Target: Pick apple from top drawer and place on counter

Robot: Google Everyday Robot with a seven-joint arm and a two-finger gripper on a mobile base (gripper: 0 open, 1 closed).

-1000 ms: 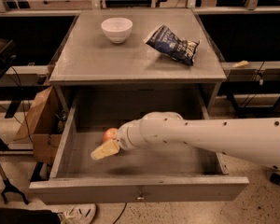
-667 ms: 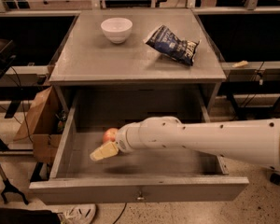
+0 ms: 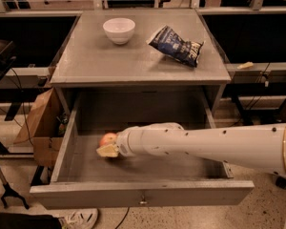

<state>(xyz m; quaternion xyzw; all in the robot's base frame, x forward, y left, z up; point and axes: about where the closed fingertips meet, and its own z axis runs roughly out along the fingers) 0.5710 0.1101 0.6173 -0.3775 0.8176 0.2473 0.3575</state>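
Apple (image 3: 107,138) lies left in the top drawer (image 3: 86,196), just beyond the gripper (image 3: 107,150); whether it is gripped, cannot tell.

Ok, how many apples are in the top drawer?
1: the apple lies in the top drawer, left of centre, right at the tool. The arm covers part of the drawer floor, so another may be hidden.

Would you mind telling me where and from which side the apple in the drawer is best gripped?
Probably across its round middle, from above: the apple sits on the floor of the tall-sided top drawer. The gripper is right beside it.
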